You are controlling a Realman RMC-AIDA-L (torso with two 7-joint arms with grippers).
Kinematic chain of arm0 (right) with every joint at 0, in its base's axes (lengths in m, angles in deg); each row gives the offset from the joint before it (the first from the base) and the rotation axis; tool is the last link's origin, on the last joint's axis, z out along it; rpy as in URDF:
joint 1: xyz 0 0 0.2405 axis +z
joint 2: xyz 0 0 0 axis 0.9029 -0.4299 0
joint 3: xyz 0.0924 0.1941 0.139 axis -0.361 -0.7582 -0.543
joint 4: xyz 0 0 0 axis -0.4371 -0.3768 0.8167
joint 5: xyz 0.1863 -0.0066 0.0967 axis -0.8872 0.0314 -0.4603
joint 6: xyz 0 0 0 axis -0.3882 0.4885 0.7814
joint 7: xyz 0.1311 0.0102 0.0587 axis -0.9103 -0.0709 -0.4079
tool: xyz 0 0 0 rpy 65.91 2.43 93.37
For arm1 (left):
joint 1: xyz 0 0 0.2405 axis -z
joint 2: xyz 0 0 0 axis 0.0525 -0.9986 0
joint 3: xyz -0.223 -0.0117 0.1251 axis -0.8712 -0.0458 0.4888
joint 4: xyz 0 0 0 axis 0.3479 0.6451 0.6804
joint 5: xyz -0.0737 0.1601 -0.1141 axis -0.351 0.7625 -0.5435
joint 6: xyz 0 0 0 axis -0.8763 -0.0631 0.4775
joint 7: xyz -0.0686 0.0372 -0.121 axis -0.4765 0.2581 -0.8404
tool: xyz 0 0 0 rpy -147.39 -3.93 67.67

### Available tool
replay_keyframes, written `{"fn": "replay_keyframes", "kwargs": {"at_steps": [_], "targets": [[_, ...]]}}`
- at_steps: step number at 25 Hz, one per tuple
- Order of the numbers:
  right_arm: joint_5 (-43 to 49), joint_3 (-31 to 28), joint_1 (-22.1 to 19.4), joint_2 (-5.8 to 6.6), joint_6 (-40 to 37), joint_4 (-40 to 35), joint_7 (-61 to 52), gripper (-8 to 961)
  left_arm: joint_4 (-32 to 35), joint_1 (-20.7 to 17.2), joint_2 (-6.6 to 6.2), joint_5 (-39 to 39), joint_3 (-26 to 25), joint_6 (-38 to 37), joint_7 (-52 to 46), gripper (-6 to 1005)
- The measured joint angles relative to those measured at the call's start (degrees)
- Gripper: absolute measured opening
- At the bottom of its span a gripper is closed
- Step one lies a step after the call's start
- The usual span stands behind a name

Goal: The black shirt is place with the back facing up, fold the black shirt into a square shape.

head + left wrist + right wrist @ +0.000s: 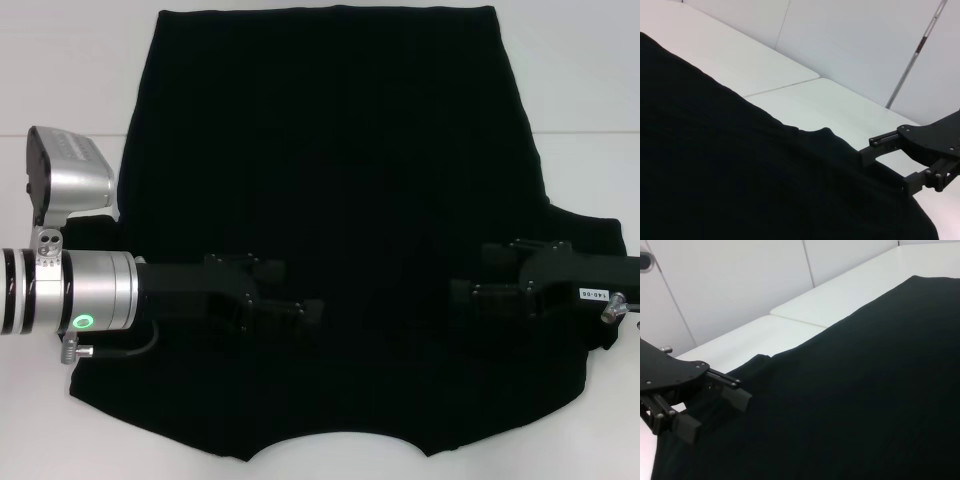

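Note:
The black shirt (330, 180) lies spread flat on the white table (60, 60), plain side up. Its curved neckline (340, 440) is at the near edge and its hem at the far edge. No print shows. My left gripper (290, 292) is low over the shirt's near left part, open and empty. My right gripper (482, 275) is low over the near right part by the sleeve (590, 240), open and empty. The left wrist view shows the left gripper over the shirt. The right wrist view shows the right gripper the same way.
Bare white table shows to the left, to the right (590, 90) and at the near corners of the shirt. A seam between table panels (785, 87) runs beyond the cloth. White wall panels (740, 285) stand behind the table.

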Motion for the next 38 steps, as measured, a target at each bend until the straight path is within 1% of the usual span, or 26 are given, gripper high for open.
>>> {"fn": "replay_keyframes", "kwargs": {"at_steps": [17,19,21,22,24,26,27,28,29,32,34,38], "targets": [[0.0,0.0,0.5,-0.08,0.2,0.1,-0.3,886,0.1,0.1,-0.09,0.1,0.4,0.0,-0.5,923],[-0.1,-0.3,0.7,-0.04,0.4,0.1,-1.8,885,0.4,0.0,-0.10,0.0,-0.2,0.1,-1.4,914],[-0.9,-0.8,1.0,0.14,0.9,-0.4,-5.5,884,1.4,-0.3,-0.20,-0.2,-2.3,0.3,-4.8,904],[-1.7,-0.9,1.3,0.39,1.4,-0.6,-8.6,883,1.9,-0.3,-0.39,-0.2,-3.7,0.4,-6.9,899],[-3.0,-0.9,2.2,1.17,2.6,-1.1,-14.8,882,2.6,-0.4,-1.33,-0.3,-7.1,0.3,-13.1,889],[-3.6,-1.0,3.5,2.40,4.4,-1.3,-22.7,881,2.8,-0.4,-2.50,-0.2,-9.8,-0.2,-18.9,880],[-3.6,-1.0,4.2,3.06,5.4,-1.3,-26.8,881,2.8,-0.4,-2.50,-0.2,-9.8,-0.2,-18.9,875],[-3.6,-0.9,4.8,3.68,6.3,-1.4,-29.9,880,2.9,-0.6,-3.51,0.5,-12.0,-0.7,-23.9,870],[-3.5,-0.7,5.6,4.41,7.5,-1.4,-33.1,880,3.1,-0.9,-4.26,2.2,-15.2,-2.1,-27.8,865],[-3.0,-0.1,7.4,6.18,9.7,-1.6,-39.6,878,3.9,-1.4,-4.75,4.6,-19.5,-4.0,-30.5,851],[-3.0,0.0,8.0,6.82,10.0,-1.6,-40.6,877,4.5,-2.1,-4.96,6.1,-22.2,-4.3,-32.1,841],[-2.8,0.1,8.4,7.81,11.8,-1.6,-43.5,875,4.7,-3.2,-5.14,9.5,-26.0,-2.8,-33.8,821]]}}
